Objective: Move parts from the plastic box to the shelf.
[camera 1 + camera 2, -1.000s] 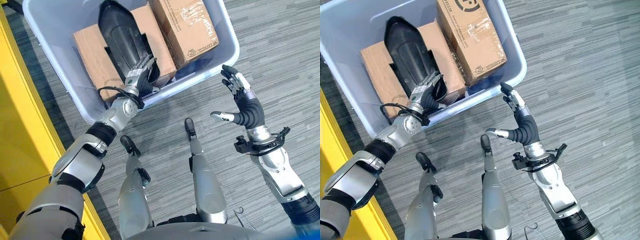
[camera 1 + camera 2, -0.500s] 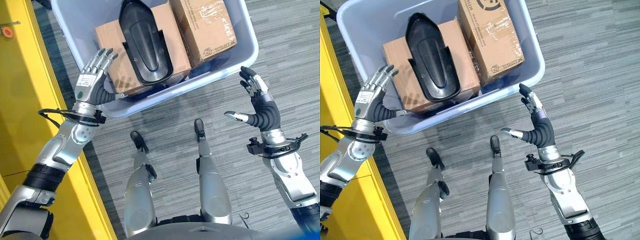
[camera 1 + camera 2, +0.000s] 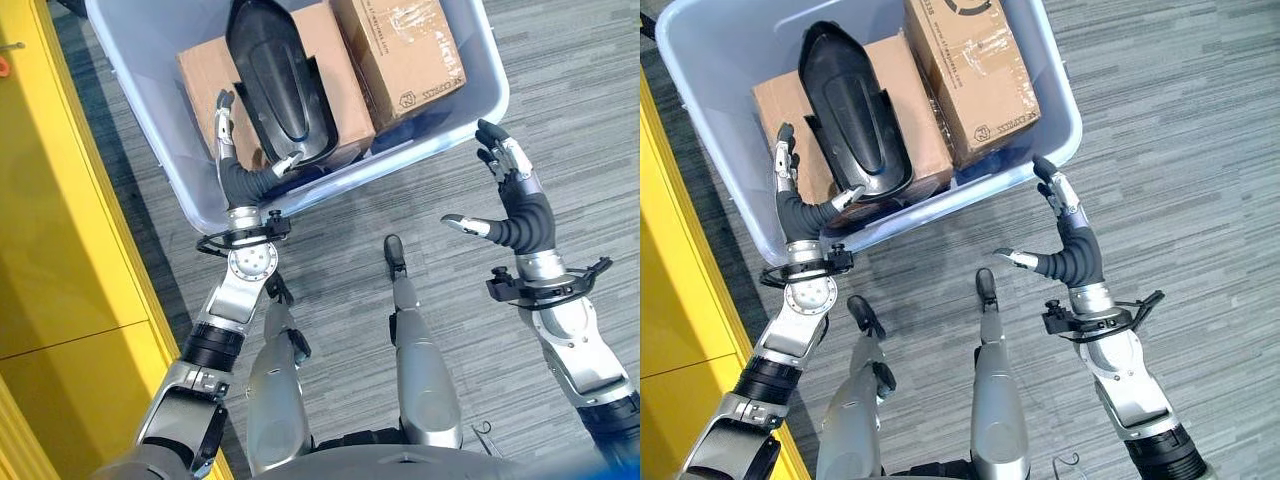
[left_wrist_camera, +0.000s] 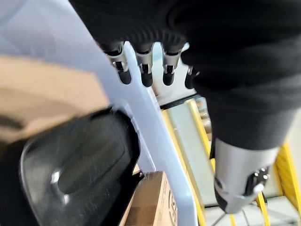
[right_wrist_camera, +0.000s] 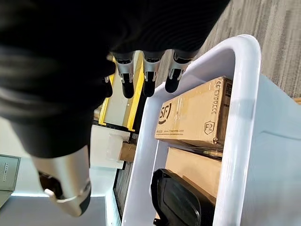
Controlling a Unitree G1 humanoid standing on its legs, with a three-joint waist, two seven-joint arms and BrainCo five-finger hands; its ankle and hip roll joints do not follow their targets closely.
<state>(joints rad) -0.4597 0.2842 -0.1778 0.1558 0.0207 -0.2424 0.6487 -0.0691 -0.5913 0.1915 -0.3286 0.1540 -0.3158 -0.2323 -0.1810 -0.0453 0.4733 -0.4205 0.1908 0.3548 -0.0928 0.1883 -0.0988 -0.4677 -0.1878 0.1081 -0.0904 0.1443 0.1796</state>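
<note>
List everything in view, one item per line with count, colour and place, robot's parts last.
Plastic box: one, pale blue-grey, on the floor ahead.
Cardboard boxes: two, brown, inside the plastic box; flat one on the left, taller one on the right.
Black part: one, lying on the flat cardboard box.
Shelf: one, yellow, along the left.
Floor: grey striped carpet.
Left hand: open, reaching over the box's near wall beside the black part.
Right hand: open, outside the box's near right corner.

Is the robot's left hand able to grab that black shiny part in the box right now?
Probably yes. The left hand is open above the plastic box, thumb close beside the black part. That part lies on top of a cardboard box with nothing over it, so the way looks free.
</note>
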